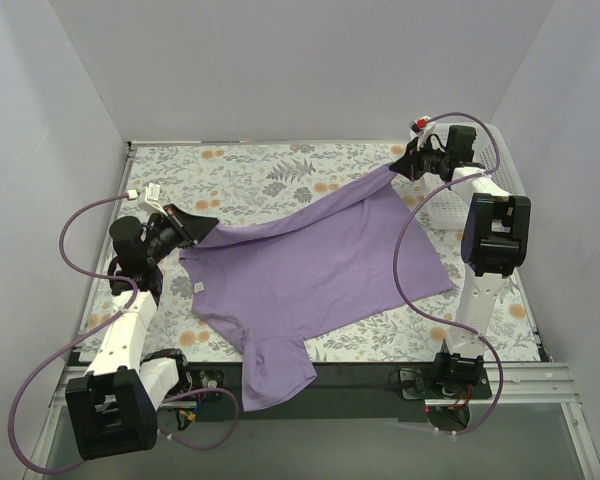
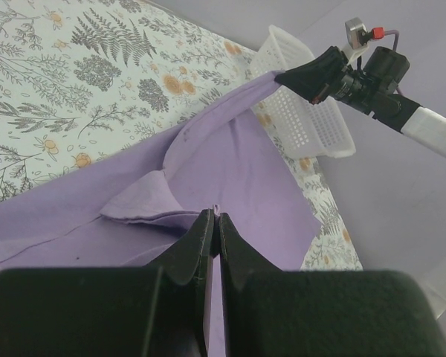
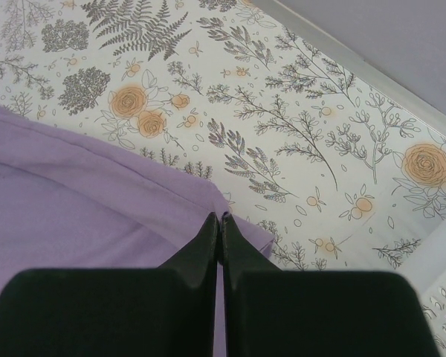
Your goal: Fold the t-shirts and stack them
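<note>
The shirt [image 1: 320, 260] is plain lavender-purple with a small white label [image 1: 198, 287], the counter [image 1: 260, 170] white with grey ferns and orange flowers, the lattice basket [image 1: 442, 205] white.

Light even, diffuse, from above; no glare. Faint soft shadows beneath the lifted edges of the t-shirt [image 1: 320, 260]. Overhead view sharp. Wrist views blur below the t-shirt, nearest the lens.
</note>
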`<action>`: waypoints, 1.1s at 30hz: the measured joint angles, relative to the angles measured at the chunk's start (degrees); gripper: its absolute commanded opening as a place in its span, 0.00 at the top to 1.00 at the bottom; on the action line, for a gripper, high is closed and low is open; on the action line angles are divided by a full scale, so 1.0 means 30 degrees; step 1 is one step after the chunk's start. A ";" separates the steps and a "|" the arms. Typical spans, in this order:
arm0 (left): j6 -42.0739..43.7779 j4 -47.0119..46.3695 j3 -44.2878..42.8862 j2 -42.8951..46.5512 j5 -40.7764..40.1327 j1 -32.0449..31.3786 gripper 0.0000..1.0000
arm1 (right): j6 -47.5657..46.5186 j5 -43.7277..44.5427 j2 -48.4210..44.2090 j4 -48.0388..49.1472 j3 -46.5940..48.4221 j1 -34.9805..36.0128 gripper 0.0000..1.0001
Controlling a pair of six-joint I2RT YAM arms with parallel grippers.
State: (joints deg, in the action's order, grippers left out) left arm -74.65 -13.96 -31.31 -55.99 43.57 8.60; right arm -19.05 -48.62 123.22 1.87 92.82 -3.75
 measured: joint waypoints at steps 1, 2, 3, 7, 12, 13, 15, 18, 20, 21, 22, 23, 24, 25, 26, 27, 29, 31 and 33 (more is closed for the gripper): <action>-0.0051 0.0022 0.0007 0.0007 0.0036 0.0000 1.00 | -0.0044 0.0007 0.0000 0.0000 -0.0007 0.0000 0.99; -0.0073 0.0073 0.0022 0.0022 0.0066 0.0000 1.00 | -0.0102 0.0000 0.0000 0.0000 -0.0022 0.0000 0.99; -0.0087 0.0102 0.0029 0.0036 0.0087 0.0000 1.00 | -0.0168 0.0007 0.0000 0.0000 -0.0036 0.0000 0.99; -0.0189 0.0284 0.0036 0.0138 0.0146 -0.0015 1.00 | -0.0597 0.0022 0.0000 -0.0066 -0.0306 0.0000 0.99; -0.0255 0.0634 0.0036 0.0284 0.0197 -0.0051 1.00 | -0.1282 0.0029 -0.0015 -0.0146 -0.0743 -0.0058 0.98; -0.0262 0.0736 0.0036 0.0321 0.0211 -0.0073 1.00 | -0.1421 0.0022 -0.0044 -0.0153 -0.0889 -0.0080 0.97; -0.0270 0.0947 0.0036 0.0415 0.0211 -0.0073 1.00 | -0.1719 -0.0051 -0.0175 -0.0146 -0.1086 -0.0131 0.95; -0.0262 0.1224 0.0073 0.0554 0.0211 -0.0117 1.00 | -0.2127 -0.0066 -0.0481 -0.0211 -0.1443 -0.0233 0.91; -0.0255 0.1377 0.0102 0.0641 0.0211 -0.0160 1.00 | -0.2397 -0.0066 -0.0714 -0.0306 -0.1661 -0.0328 0.91; -0.0255 0.1421 0.0160 0.0692 0.0211 -0.0168 1.00 | -0.2506 -0.0066 -0.0809 -0.0313 -0.1756 -0.0372 0.89; -0.0255 0.1530 0.0211 0.0743 0.0204 -0.0182 1.00 | -0.2667 -0.0087 -0.0933 -0.0423 -0.1865 -0.0430 0.88; -0.0248 0.1625 0.0255 0.0772 0.0204 -0.0182 1.00 | -0.2812 -0.0131 -0.1027 -0.0539 -0.1923 -0.0488 0.87; -0.0255 0.1683 0.0291 0.0787 0.0204 -0.0182 1.00 | -0.2943 -0.0138 -0.1107 -0.0590 -0.2004 -0.0546 0.86; -0.0248 0.1741 0.0321 0.0787 0.0204 -0.0189 1.00 | -0.3140 -0.0168 -0.1246 -0.0699 -0.2142 -0.0627 0.84; -0.0248 0.1814 0.0328 0.0794 0.0204 -0.0197 1.00 | -0.3315 -0.0211 -0.1370 -0.0831 -0.2229 -0.0699 0.78; -0.0255 0.1843 0.0335 0.0794 0.0204 -0.0197 1.00 | -0.3461 -0.0219 -0.1457 -0.0918 -0.2295 -0.0750 0.74; -0.0248 0.1923 0.0393 0.0845 0.0211 -0.0197 1.00 | -0.3891 -0.0284 -0.1683 -0.1239 -0.2412 -0.0896 0.68; -0.0248 0.1967 0.0503 0.0889 0.0211 -0.0197 1.00 | -0.4255 -0.0306 -0.1843 -0.1617 -0.2426 -0.1020 0.58; -0.0255 0.2069 0.0597 0.0903 0.0226 -0.0204 1.00 | -0.4612 -0.0372 -0.1953 -0.1829 -0.2426 -0.1100 0.51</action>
State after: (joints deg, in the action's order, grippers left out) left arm -75.42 -7.75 -29.52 -53.28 44.25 7.99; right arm -32.88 -49.74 117.36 -3.62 85.54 -7.05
